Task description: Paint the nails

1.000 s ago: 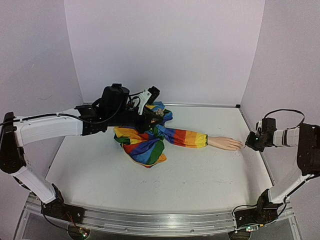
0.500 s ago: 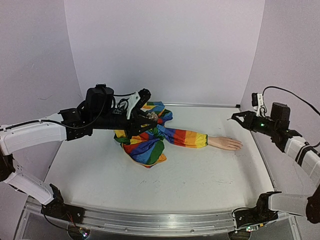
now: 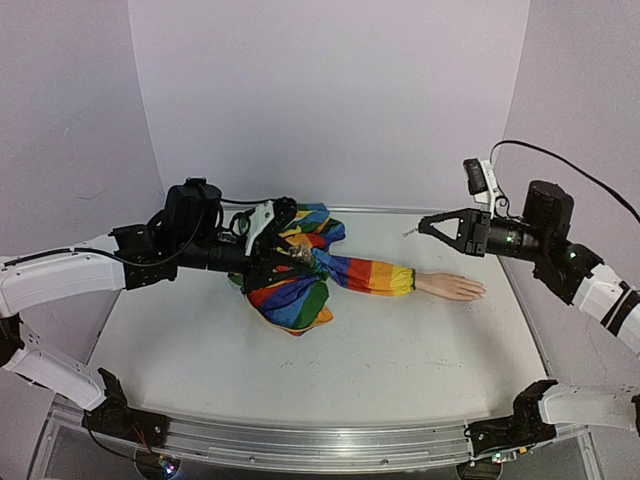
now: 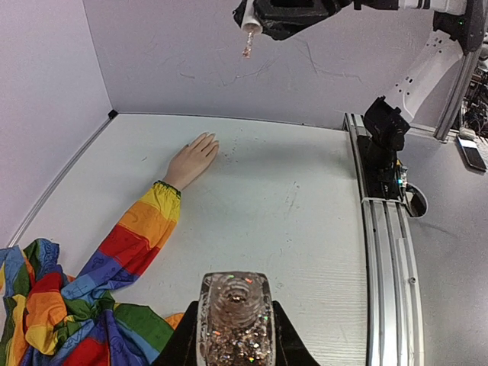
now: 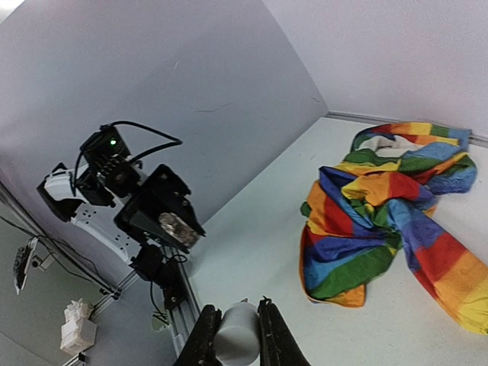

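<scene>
The pale mannequin hand lies flat on the table at the end of a rainbow-striped sleeve. Its nails are tiny at the fingertips, and their colour is too small to tell. My left gripper hovers over the bunched rainbow cloth, shut on an uncapped bottle of glitter polish. My right gripper hangs in the air above and left of the hand, shut on the white brush cap. The brush tip points left, clear of the hand.
The bunched rainbow cloth covers the table's middle left. White walls close in the back and both sides. An aluminium rail runs along the near edge. The right arm's base stands on the rail at the right.
My right gripper has lifted off the table by the fingertips and swung up and to the left with the brush cap. My left gripper has dipped slightly with the bottle.
</scene>
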